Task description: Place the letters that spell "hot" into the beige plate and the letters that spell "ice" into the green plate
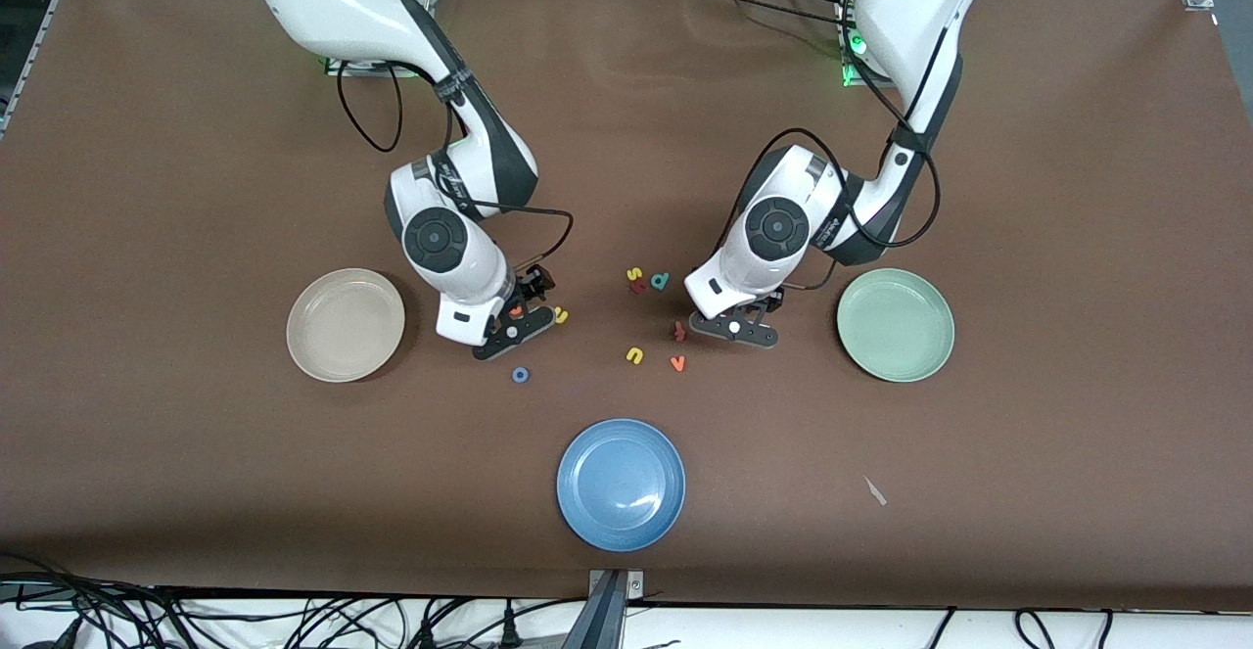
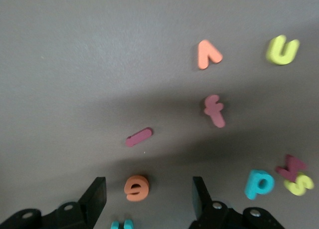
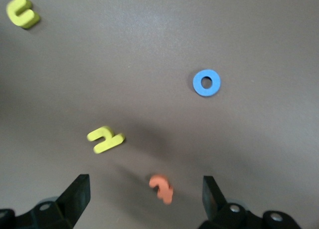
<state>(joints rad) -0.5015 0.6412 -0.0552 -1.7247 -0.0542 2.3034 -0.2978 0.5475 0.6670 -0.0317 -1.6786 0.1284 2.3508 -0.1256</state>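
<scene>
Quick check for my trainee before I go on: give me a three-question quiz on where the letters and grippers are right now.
1. True or false: the blue "o" lies in the beige plate.
2. Which letter sits between the open fingers of the left gripper? A: the dark red "i". B: the orange "e". C: the teal "d".
3. Fill in: the right gripper hangs open, low over the orange letter ___.

Key: 1 false, it lies outside the plate; 2 B; 3 "t".
</scene>
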